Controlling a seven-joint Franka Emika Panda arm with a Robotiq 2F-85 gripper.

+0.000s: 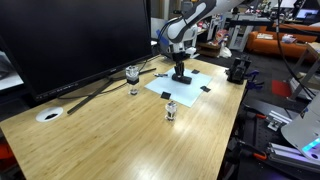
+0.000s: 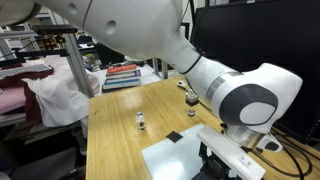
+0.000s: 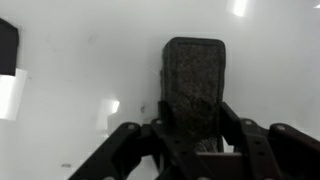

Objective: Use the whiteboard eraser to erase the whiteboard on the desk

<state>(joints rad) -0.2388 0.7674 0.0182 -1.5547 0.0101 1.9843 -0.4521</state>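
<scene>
Gripper (image 3: 197,128): closed on the whiteboard eraser (image 3: 195,80), one finger against each long side and the jaws no wider than the block. In an exterior view it points down at a tilt over the sheet.
Eraser: a dark, felt-textured oblong that sticks out ahead of the fingers in the wrist view. It sits low over the whiteboard (image 1: 192,88). It looks to be resting on the sheet, but the pictures don't settle whether it actually touches.
Whiteboard: a thin pale sheet lying flat on the counter (image 1: 120,140) towards its far end, with a black mid-edge patch (image 3: 8,45) showing in the wrist view. Any writing is too faint to make out.
Nearby: one small glass item (image 1: 171,110) stands just off the sheet's nearer edge and another (image 1: 133,73) is off to one side near the monitor (image 1: 70,40). The white disc (image 1: 48,115) is well apart.
Risk, sheet: pressing hard during a sideways stroke would probably drag or buckle the thin sheet, or lift an edge patch.
Risk, grip: if the felt catches, the block could twist or slide between the fingers, since only its sides are clamped.
Risk, contact: too little pressure, or a tilted face, would likely leave streaks.
Risk, overshoot: a stroke running past the nearer edge could knock the glass item over — it stands close.
</scene>
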